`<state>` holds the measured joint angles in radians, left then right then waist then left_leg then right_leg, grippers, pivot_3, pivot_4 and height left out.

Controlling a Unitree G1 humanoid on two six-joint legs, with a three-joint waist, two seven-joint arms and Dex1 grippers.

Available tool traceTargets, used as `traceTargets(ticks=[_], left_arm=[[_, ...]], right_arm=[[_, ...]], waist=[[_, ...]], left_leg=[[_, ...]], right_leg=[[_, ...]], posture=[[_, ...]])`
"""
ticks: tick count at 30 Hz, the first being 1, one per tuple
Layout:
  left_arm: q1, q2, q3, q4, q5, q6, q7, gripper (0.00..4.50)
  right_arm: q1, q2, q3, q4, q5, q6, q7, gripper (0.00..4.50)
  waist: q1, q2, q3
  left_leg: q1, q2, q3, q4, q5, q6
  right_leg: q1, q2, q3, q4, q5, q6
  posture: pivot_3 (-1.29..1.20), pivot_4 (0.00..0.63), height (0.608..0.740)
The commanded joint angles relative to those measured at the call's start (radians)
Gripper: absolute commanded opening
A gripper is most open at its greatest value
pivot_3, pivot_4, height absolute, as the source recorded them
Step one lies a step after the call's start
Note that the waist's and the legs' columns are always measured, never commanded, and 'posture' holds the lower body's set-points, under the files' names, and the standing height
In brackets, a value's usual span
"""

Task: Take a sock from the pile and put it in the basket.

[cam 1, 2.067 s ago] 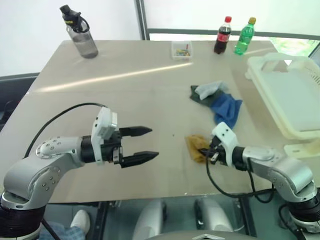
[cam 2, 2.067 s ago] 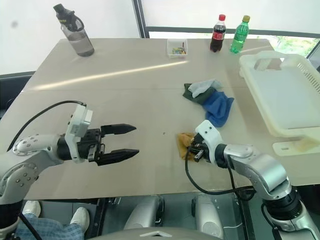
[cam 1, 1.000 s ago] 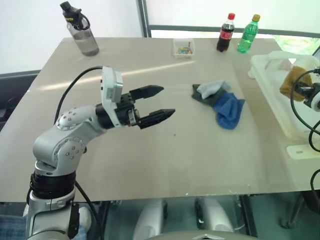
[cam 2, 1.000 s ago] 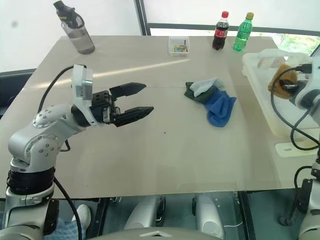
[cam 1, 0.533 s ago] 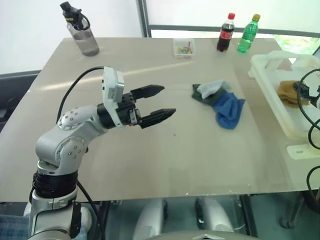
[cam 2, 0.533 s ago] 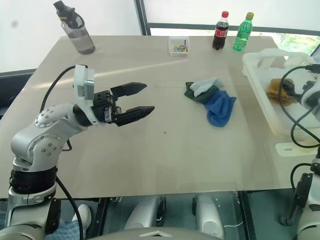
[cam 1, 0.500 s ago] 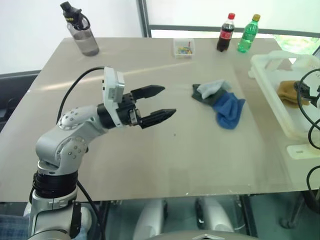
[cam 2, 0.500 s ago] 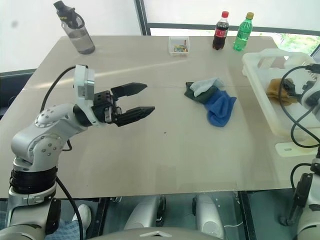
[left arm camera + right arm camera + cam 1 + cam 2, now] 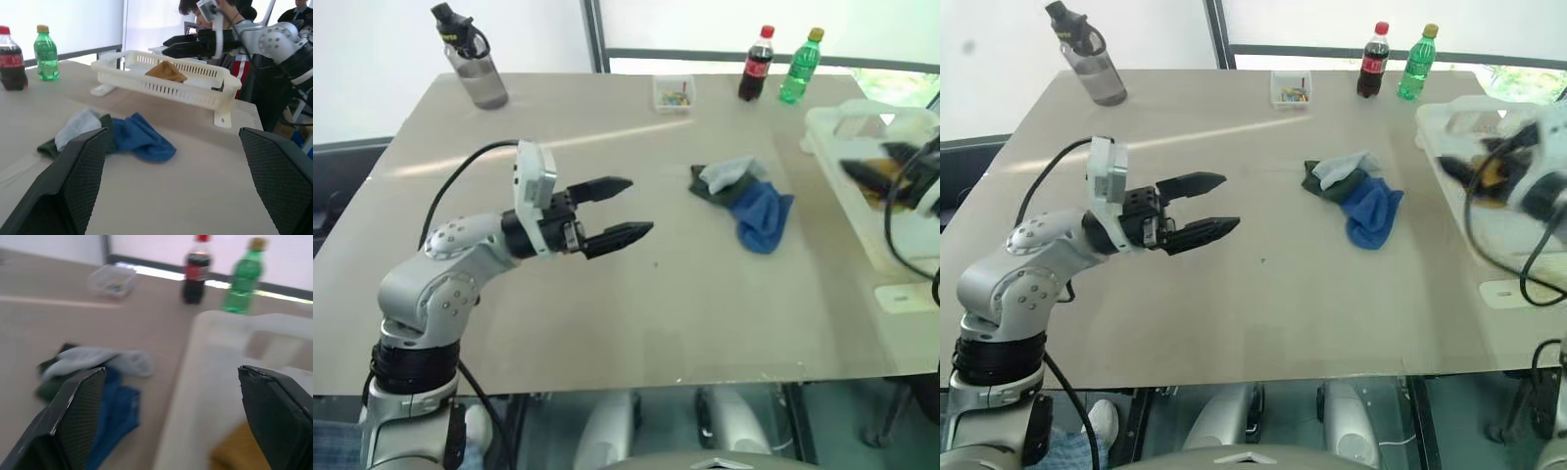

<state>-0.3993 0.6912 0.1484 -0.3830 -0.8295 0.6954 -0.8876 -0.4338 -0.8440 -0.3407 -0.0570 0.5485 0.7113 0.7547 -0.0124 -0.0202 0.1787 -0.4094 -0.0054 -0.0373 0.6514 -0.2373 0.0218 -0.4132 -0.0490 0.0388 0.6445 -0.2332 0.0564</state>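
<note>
The pile (image 9: 741,195) of blue, grey and dark green socks lies on the table right of centre. The cream basket (image 9: 825,138) stands at the table's right edge, and a mustard sock (image 9: 166,71) lies inside it. My right gripper (image 9: 188,43) hovers open over the basket's near wall, above that sock, with nothing between its fingers; it looks blurred in the head views. My left gripper (image 9: 640,207) hangs open over the middle of the table, pointing right toward the pile and well short of it. The right wrist view looks over the basket wall (image 9: 205,382) to the pile (image 9: 93,377).
A cola bottle (image 9: 753,65), a green bottle (image 9: 798,67) and a small clear box (image 9: 672,94) stand along the far edge. A grey water bottle (image 9: 470,61) is at the far left. A person (image 9: 195,7) sits beyond the basket.
My right gripper opened and dropped the mustard sock into the basket, and is still above it. The left gripper stayed almost where it was.
</note>
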Motion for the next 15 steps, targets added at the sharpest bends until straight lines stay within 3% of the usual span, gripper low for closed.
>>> traceTargets(ticks=[1,4,9,15], left_arm=[[0.055,0.04,0.036,-0.066,-0.028,0.04,0.016,4.5],[0.12,0.048,0.066,-0.099,-0.042,0.061,0.055,4.5],[0.32,0.056,0.126,-0.193,-0.044,0.054,0.076,4.5],[0.533,0.046,0.147,-0.241,0.014,-0.007,0.084,4.5]], right_arm=[[0.035,0.018,-0.039,-0.146,0.12,0.061,0.031,4.44],[0.075,0.05,-0.057,-0.225,0.191,0.105,0.01,4.44],[0.299,0.039,-0.065,-0.37,0.228,0.091,0.087,4.44],[0.504,0.031,-0.038,-0.355,0.122,-0.082,0.206,4.44]], waist=[[-0.002,0.0,0.0],[-0.002,0.0,0.0],[0.005,0.0,0.0],[0.003,0.0,0.0]], left_leg=[[0.0,0.0,0.0,0.001,0.0,0.0],[0.001,0.0,-0.001,0.001,0.0,0.0],[0.001,0.0,-0.003,0.001,0.0,0.0],[0.005,0.0,0.0,0.001,0.0,0.001]], right_leg=[[0.0,0.0,0.0,0.0,0.0,0.0],[0.0,-0.001,0.003,0.0,0.0,0.001],[0.001,-0.001,0.001,0.001,0.0,0.001],[0.003,-0.002,0.004,0.0,0.0,0.0]], posture=[[0.0,0.15,0.74],[0.0,0.15,0.74],[0.0,0.15,0.74],[0.0,0.15,0.74]])
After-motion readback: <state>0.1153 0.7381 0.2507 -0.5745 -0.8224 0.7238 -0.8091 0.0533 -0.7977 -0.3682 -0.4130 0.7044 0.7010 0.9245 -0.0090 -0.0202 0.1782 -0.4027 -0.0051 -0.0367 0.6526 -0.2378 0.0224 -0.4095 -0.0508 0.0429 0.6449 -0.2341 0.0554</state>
